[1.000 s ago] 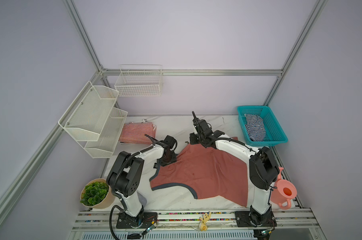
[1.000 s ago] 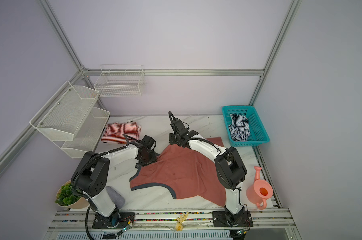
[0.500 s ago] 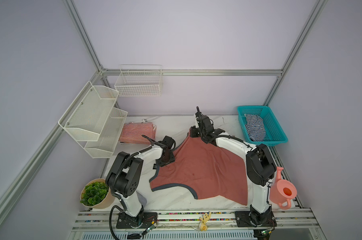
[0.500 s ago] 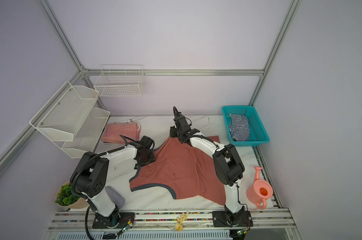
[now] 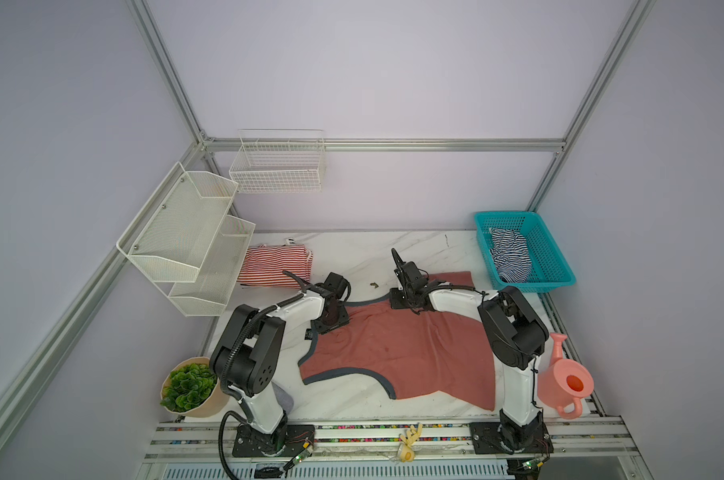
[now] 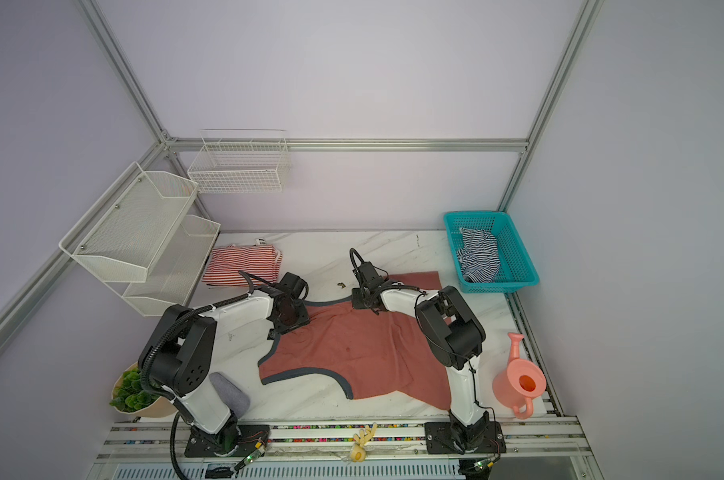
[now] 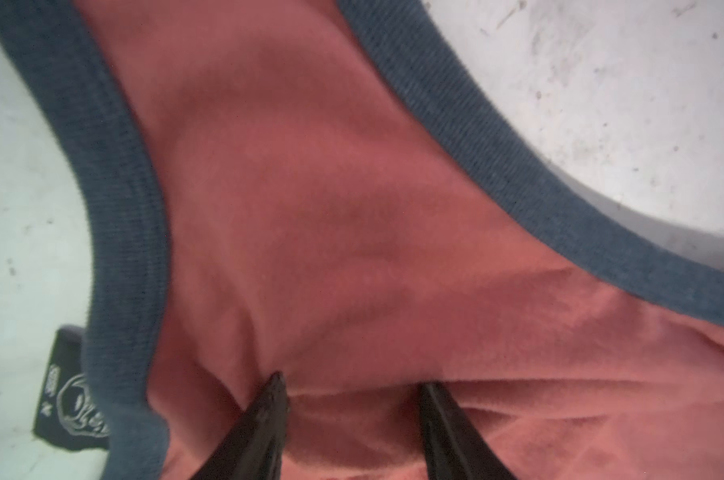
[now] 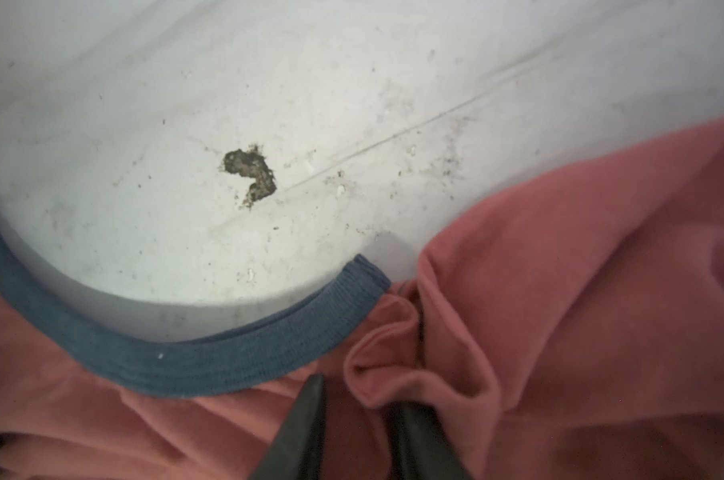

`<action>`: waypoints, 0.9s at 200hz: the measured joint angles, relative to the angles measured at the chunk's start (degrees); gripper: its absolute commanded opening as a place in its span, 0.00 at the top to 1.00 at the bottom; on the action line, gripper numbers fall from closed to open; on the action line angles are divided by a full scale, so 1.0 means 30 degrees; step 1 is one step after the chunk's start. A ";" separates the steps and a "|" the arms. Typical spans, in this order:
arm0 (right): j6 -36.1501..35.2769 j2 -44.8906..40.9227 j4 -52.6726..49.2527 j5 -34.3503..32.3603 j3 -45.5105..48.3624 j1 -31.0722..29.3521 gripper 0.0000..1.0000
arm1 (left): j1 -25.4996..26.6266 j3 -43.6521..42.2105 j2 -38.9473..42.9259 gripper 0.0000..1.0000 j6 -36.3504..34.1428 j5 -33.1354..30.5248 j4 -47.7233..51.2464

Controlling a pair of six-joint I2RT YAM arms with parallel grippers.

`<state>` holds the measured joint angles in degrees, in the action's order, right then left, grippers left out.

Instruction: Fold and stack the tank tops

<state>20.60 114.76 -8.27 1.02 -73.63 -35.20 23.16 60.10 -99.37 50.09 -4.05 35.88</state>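
Note:
The salmon-red tank top with dark grey trim lies spread on the marble table in both top views. My left gripper is open, its tips resting on the cloth of one shoulder strap beside the armhole trim. My right gripper is open at the underarm edge, next to the end of the armhole trim; a fold of cloth bunches against one finger. The red-and-white striped tank top lies folded at the back left. The navy-and-white striped tank top lies crumpled in the teal basket.
White mesh shelves overhang the table's left side, with a wire basket on the back wall. A pink watering can stands at the front right and a potted plant at the front left. The tabletop has a dark chip.
My right gripper lowered the raised underarm edge of the salmon-red top onto the table and opened, letting it go. The left gripper stayed in place.

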 measured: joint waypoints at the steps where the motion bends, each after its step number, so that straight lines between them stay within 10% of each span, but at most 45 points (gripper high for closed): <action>1: 0.0022 0.0000 -0.0007 -0.0007 0.0000 0.0000 0.58 | 0.0000 0.0000 -0.0007 0.48 0.0000 0.0000 0.0000; 72: 0.0124 -0.0889 -0.0546 -0.1129 -0.0933 0.0058 0.39 | 0.0000 -0.0160 0.0117 0.48 0.0029 0.0007 -0.0153; 180: -0.0729 0.1042 -0.2390 0.0146 -0.4379 0.0058 0.65 | 0.0000 -0.0160 0.0117 0.48 0.0022 0.0022 -0.0160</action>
<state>18.41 117.89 -15.44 1.45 -86.76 -35.03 23.16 59.61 -99.02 50.15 -3.99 35.40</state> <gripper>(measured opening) 0.370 0.520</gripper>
